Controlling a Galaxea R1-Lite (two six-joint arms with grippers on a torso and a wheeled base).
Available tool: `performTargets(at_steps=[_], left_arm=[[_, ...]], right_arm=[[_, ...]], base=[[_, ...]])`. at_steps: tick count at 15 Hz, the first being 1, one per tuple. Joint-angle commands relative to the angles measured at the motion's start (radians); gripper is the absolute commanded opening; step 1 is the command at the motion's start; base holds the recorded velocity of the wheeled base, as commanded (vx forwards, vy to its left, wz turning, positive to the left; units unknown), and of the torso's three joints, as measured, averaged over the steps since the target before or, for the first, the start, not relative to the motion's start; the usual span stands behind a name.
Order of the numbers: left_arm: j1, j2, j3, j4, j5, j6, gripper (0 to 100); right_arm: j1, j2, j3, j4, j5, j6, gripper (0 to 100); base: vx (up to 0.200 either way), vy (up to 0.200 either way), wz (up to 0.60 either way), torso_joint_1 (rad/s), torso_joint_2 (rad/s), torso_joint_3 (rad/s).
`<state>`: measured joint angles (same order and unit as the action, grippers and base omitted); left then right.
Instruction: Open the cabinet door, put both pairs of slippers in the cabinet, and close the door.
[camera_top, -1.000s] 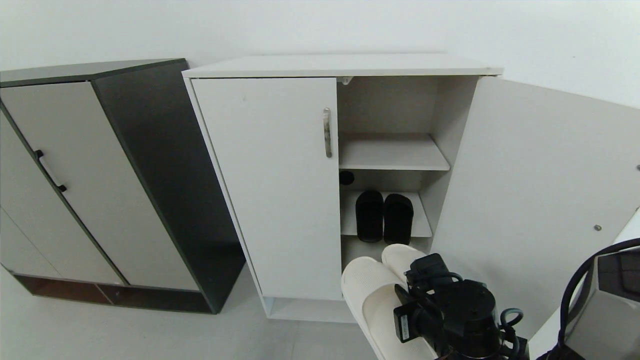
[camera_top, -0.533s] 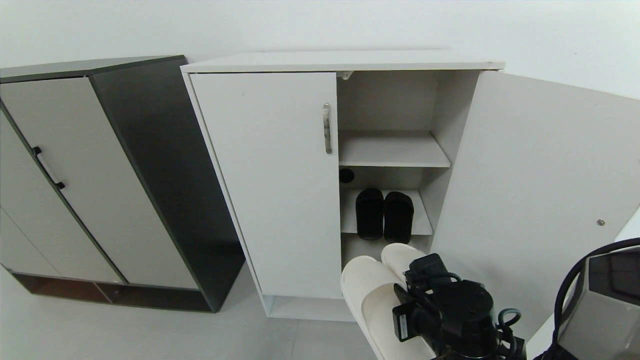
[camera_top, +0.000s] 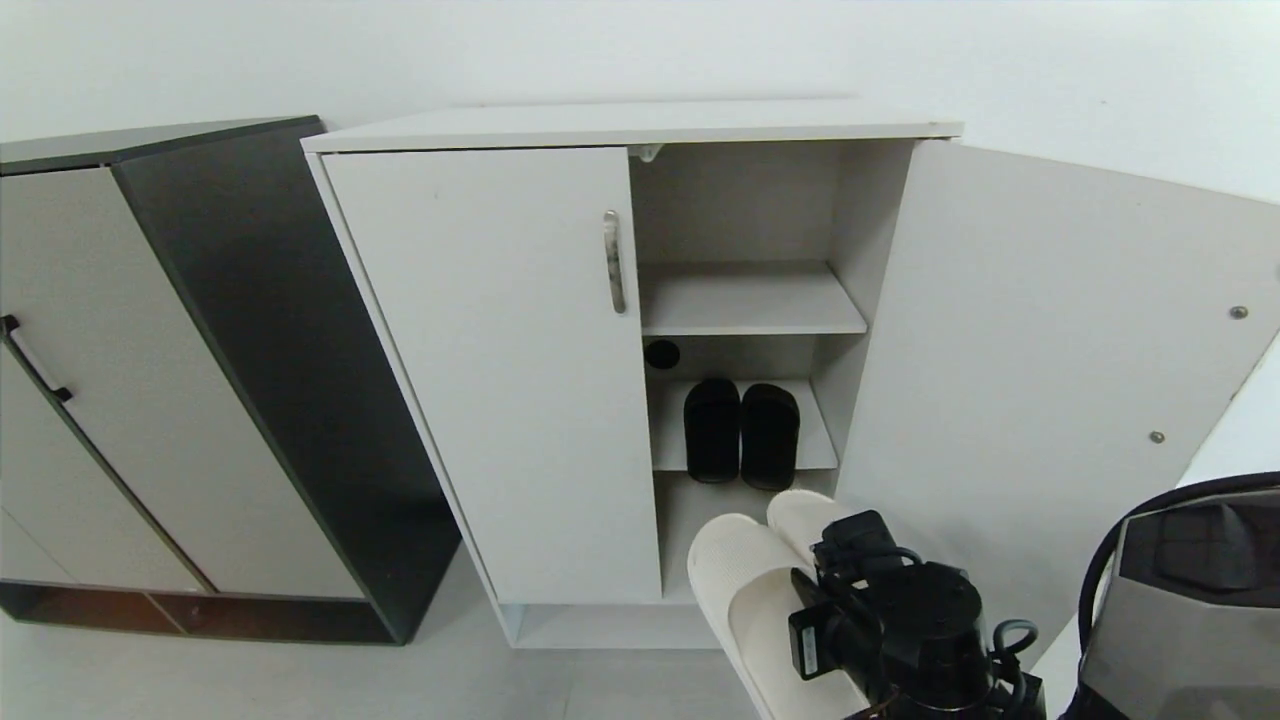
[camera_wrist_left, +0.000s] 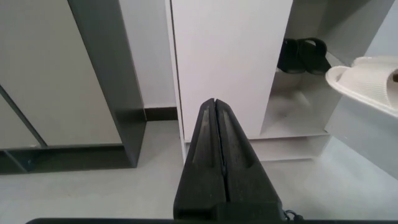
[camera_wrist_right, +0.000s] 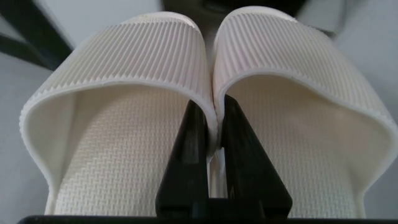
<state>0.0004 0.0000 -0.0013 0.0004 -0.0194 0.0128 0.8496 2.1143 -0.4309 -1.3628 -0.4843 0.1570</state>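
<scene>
- Right claw (camera_wrist_right: 211, 124) is pinching the white slippers (camera_top: 745, 575) by their two touching inner strap walls. Both are in one grip, toes toward the cabinet (camera_top: 630, 125).
- Left claw (camera_wrist_left: 215, 107) is pressed together and empty, low in front of the closed left door (camera_top: 490, 370).
- Right door (camera_top: 1050, 380) is wide open. Black slippers (camera_top: 742, 432) sit on the middle shelf (camera_top: 820, 450); the upper shelf (camera_top: 745, 300) is bare.
- Step in hand: stow the white pair. It hangs just in front of the bottom compartment (camera_top: 690, 520), so that's my likely target.
- Go in level and centred between the left door's edge and the right side wall.
- Stay under the middle shelf's lip.
- Soles flat on the floor panel before I release, or the pair will likely splay.
- Back straight out, so my fingers don't drag the straps.
</scene>
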Motion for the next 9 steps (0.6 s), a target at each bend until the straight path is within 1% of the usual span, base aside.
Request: performTargets(at_steps=[1, 3, 4, 5, 6, 7, 8, 9], left_arm=[[0.0, 0.002, 0.0, 0.001, -0.001, 0.0, 0], [0.0, 0.002, 0.0, 0.001, -0.001, 0.001, 0], [0.0, 0.002, 0.0, 0.001, -0.001, 0.001, 0], [0.0, 0.002, 0.0, 0.003, -0.001, 0.001, 0], [0.0, 0.002, 0.0, 0.003, -0.001, 0.003, 0], [0.0, 0.002, 0.0, 0.003, -0.001, 0.003, 0], [0.0, 0.002, 0.0, 0.003, -0.001, 0.003, 0], [0.0, 0.002, 0.0, 0.003, -0.001, 0.003, 0]], right_arm=[[0.003, 0.013, -0.016, -0.012, 0.0, -0.002, 0], [0.002, 0.01, -0.114, 0.021, -0.017, -0.007, 0], [-0.007, -0.01, -0.186, 0.113, -0.04, -0.004, 0], [-0.015, -0.046, -0.278, 0.289, -0.062, 0.026, 0], [-0.017, -0.08, -0.364, 0.455, -0.093, 0.084, 0], [-0.015, -0.105, -0.451, 0.596, -0.129, 0.136, 0], [-0.01, -0.126, -0.652, 0.881, -0.238, 0.208, 0], [-0.004, -0.128, -0.756, 0.984, -0.295, 0.228, 0]], base=[[0.0, 0.0, 0.0, 0.0, 0.0, 0.0], [0.0, 0.0, 0.0, 0.0, 0.0, 0.0], [0.0, 0.0, 0.0, 0.0, 0.0, 0.0], [0.0, 0.0, 0.0, 0.0, 0.0, 0.0], [0.0, 0.0, 0.0, 0.0, 0.0, 0.0], [0.0, 0.0, 0.0, 0.0, 0.0, 0.0], [0.0, 0.0, 0.0, 0.0, 0.0, 0.0], [0.0, 0.0, 0.0, 0.0, 0.0, 0.0]])
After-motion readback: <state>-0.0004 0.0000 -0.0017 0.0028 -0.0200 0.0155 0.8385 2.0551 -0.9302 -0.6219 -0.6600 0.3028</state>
